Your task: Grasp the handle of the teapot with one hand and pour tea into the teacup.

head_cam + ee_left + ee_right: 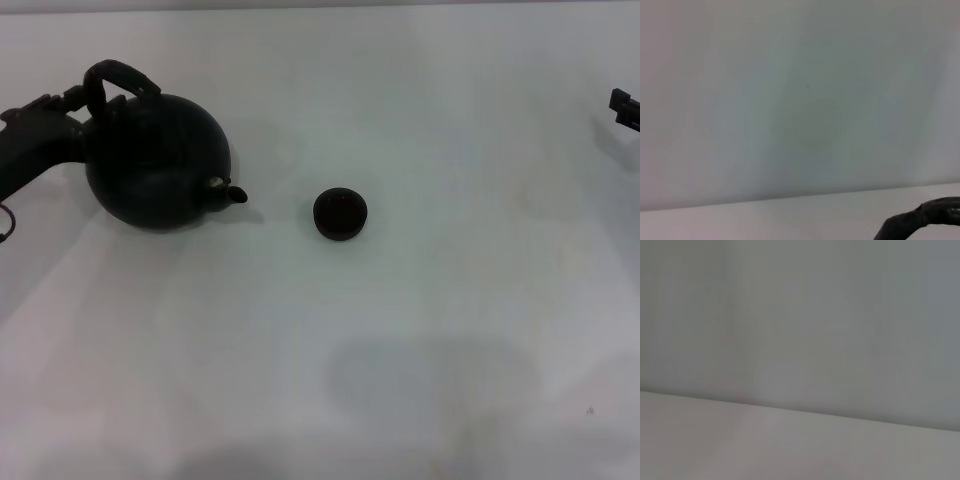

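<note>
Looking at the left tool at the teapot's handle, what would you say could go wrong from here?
The left tool meets the arched dark handle low at one end, so the round matte black teapot might swing when lifted. The small dark handleless teacup is a narrow target for the short spout; tea may spill.

Matt black teapot, smooth white table

The left arm is matte black, a thick rounded link narrowing toward blocky, angular parts at its tool, whose fingers cannot be made out. A thin dark cable loop hangs below it at the frame's edge. The right tool shows only as a small black, square-cornered piece.
</note>
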Robot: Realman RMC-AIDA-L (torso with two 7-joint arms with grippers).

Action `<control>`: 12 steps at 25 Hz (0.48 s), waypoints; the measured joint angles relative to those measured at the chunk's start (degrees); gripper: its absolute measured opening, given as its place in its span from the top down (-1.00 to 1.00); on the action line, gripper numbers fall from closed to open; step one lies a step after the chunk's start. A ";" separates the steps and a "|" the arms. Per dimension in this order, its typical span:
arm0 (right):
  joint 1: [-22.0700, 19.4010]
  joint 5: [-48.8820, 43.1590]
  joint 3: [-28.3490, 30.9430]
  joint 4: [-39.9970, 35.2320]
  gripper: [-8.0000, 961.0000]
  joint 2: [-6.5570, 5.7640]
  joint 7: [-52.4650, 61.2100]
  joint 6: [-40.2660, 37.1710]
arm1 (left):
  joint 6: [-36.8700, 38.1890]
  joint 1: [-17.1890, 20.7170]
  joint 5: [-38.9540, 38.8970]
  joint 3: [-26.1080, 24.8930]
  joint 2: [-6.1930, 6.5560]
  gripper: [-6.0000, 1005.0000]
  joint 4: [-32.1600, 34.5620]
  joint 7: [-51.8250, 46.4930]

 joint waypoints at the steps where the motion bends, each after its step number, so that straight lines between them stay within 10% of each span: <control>1: 0.00 0.00 0.01 0.00 -0.82 0.00 0.00 0.00 | 0.11 0.19 -0.21 0.00 -0.01 0.12 0.11 0.59; 12: -0.13 -0.47 -0.05 -0.52 -0.82 -0.41 0.15 -0.19 | 6.85 6.71 -13.67 -1.53 -0.02 -0.27 0.64 16.80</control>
